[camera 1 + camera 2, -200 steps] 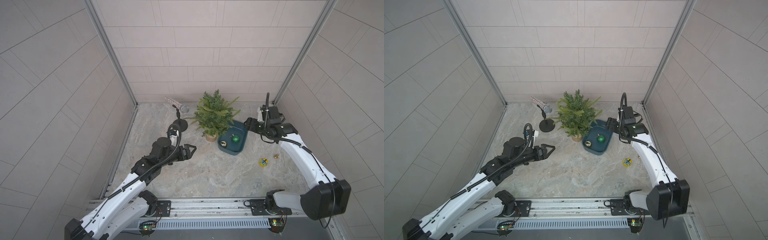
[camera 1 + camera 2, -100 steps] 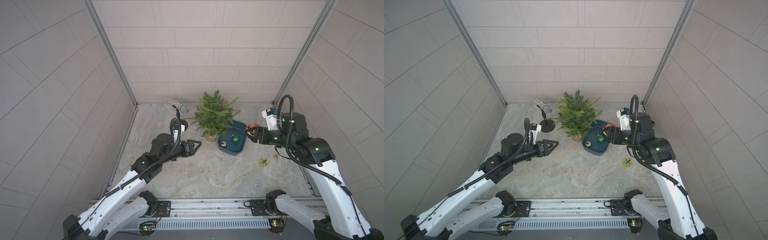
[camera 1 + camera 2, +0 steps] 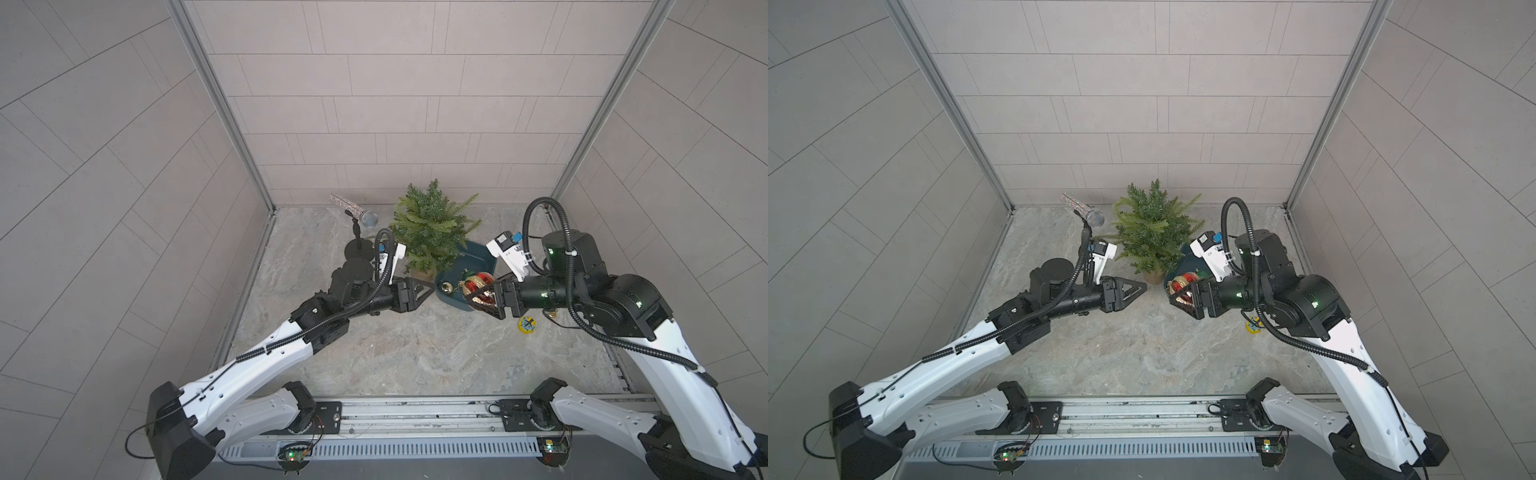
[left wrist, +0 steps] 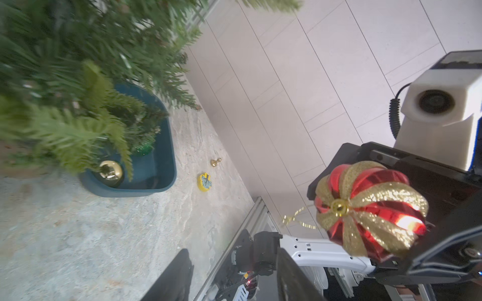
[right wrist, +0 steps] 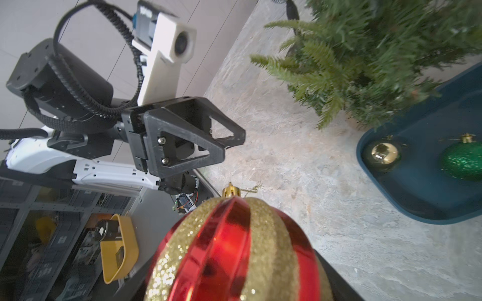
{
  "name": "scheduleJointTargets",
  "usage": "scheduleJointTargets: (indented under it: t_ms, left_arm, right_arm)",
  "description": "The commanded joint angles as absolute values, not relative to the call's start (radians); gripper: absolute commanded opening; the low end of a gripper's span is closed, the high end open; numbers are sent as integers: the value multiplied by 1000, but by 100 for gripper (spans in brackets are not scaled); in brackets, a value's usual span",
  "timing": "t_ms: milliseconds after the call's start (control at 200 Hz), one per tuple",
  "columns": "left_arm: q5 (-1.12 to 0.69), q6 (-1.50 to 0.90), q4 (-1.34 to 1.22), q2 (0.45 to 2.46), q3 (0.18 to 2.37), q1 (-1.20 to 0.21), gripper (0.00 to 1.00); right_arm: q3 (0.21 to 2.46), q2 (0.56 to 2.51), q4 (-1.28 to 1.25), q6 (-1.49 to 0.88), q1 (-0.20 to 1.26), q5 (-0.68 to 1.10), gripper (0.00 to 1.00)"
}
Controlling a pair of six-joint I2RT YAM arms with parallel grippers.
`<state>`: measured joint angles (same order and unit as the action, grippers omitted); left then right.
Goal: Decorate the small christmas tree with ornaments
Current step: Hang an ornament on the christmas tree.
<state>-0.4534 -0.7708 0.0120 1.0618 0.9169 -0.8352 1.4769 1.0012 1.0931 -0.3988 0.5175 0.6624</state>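
Right fingers clamping red-and-gold bauble, left fingers parted, empty, green bauble mostly hidden behind blurred tree

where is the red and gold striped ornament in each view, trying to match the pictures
Top view: red-and-gold ornament right of centre, in the right gripper, by the teal tray.
Top view: ornament just right of centre, below-right of the small christmas tree.
Left wrist: ornament close up, gold cap facing the camera.
Right wrist: ornament fills the foreground.
Shared landmark: the small christmas tree.
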Motion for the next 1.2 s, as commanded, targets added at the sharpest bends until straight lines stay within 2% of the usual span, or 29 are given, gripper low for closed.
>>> scheduleJointTargets:
  t_ms: [0,320,766,1196]
  left_arm:
    - [-471,-730,-52,1079,974,-881,57]
    - [-344,-603,-35,1063,980,-976,57]
    - [-215,-471,29,1059,992,-1076,64]
    - [-104,-425,0,1073,985,-1102,47]
  right_arm:
    - [1480,993,1108,-383,527,692,70]
    - [1474,993,1083,-412,528,684,70]
    - [1442,986,1036,-452,527,685,70]
    - [1422,964,999,-486,527,716,70]
